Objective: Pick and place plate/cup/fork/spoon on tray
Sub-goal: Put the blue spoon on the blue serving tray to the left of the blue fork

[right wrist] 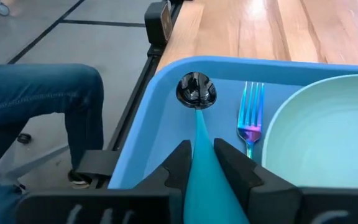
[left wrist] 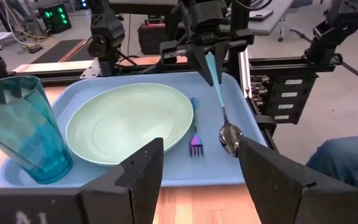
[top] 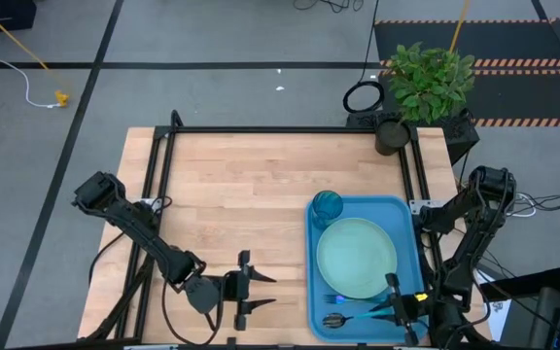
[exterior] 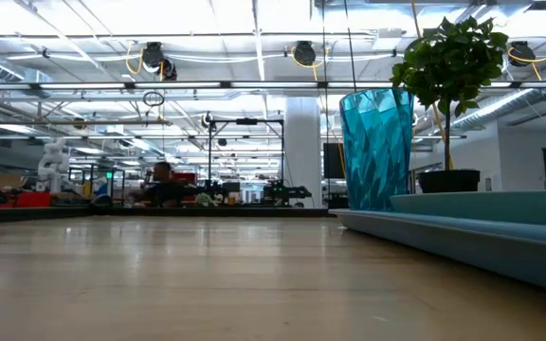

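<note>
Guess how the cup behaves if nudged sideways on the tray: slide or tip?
Probably tips before it slides: the cup is tall, narrowing toward its base. It looks like thin, empty, translucent plastic, so likely light and easily knocked. Standing at a corner of the tray, beside the plate, the rim might catch it.

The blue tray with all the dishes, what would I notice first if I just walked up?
Most likely the big blue tray on the table's right side, already holding a pale green plate, a teal cup at its far corner and a fork beside the plate. Then the right gripper, shut on the handle of the spoon, whose dark bowl rests on the tray next to the fork.
</note>
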Available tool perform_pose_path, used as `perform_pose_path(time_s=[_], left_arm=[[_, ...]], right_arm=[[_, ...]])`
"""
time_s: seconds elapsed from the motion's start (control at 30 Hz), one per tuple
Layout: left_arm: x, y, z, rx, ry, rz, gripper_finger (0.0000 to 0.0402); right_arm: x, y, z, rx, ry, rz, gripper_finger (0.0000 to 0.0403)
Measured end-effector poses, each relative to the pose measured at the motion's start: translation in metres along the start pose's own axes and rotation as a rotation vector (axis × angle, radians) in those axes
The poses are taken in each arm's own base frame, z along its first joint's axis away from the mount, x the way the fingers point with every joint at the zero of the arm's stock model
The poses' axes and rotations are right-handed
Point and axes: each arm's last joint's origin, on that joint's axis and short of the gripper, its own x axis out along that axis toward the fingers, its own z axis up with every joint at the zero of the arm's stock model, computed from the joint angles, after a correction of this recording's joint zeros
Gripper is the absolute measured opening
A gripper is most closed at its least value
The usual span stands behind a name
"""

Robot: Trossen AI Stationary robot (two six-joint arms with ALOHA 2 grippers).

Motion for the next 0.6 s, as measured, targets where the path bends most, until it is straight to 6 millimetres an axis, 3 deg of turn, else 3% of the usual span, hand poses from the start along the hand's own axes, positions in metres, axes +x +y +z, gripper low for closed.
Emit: perform_pose_path(time_s=[0.6], left_arm=[[0.0001,0.0003,-0.0005,0.015,0.004,0.001,0.0211]], right_arm=[[0.0082,0.0004,-0.0075,-0.016,0.056,0.005,0.0044]])
